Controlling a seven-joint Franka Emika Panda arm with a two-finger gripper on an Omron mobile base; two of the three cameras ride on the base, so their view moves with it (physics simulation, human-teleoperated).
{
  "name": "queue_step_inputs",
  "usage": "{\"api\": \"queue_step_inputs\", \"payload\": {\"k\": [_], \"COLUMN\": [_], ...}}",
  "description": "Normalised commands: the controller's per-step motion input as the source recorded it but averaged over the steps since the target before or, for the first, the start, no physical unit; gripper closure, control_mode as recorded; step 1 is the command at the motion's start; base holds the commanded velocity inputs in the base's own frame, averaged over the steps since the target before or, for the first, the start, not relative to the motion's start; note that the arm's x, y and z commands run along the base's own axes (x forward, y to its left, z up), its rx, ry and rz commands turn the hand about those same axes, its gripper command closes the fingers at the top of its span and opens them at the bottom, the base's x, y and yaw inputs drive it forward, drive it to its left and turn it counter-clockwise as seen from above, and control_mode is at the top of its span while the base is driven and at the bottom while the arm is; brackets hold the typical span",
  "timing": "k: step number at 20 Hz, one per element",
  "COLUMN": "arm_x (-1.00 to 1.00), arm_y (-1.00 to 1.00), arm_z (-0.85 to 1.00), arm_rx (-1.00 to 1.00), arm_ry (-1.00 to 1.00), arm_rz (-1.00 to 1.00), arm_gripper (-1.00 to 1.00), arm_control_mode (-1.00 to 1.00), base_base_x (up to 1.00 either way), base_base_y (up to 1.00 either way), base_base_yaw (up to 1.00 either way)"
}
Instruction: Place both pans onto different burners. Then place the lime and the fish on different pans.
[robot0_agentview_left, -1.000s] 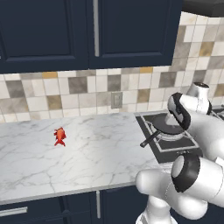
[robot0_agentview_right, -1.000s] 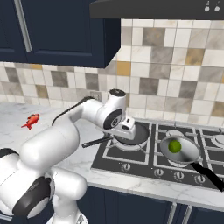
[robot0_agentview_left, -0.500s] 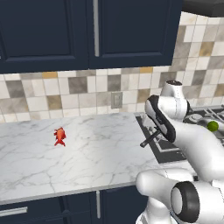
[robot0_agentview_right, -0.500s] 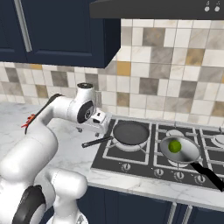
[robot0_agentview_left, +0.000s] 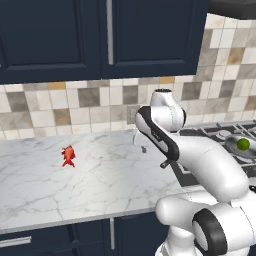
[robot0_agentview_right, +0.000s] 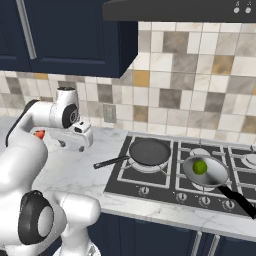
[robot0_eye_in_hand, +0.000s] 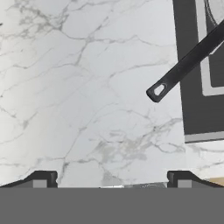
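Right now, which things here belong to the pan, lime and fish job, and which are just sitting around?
Belongs to the job:
black pan
grey pan
lime, in the grey pan
fish, on the counter
burners
hand, open, holding nothing

Just there:
marble counter
wall outlet
stove knobs

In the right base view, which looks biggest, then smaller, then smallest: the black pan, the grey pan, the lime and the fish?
1. The black pan and grey pan look about alike; the grey one sits nearer the camera, so no ranking between them.
2. The lime.
3. The fish, but the arm hides part of it and it lies farther off, so that is unsure.
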Motion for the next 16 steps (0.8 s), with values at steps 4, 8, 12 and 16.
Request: {"api": "queue_step_inputs", "payload": {"k": [4,8,12,16], "arm_x": [0.06,0.04,0.16,0.25], "arm_y": [1.0,1.0,0.93,0.71], "arm_z": [0.09,0.01,0.0,0.0], "arm_rx": [0.0,0.0,0.0,0.01], "arm_ry": [0.12,0.08,0.01,0.0], "arm_rz": [0.0,0.0,0.0,0.0], "arm_gripper": [-1.0,-1.0,-1.0,-1.0], "arm_control_mode": [-1.0,-1.0,-1.0,-1.0], "base_base_x": [0.0,0.0,0.0,0.0], "base_base_y": [0.0,0.0,0.0,0.0], "base_base_yaw": [0.0,0.0,0.0,0.0]}}
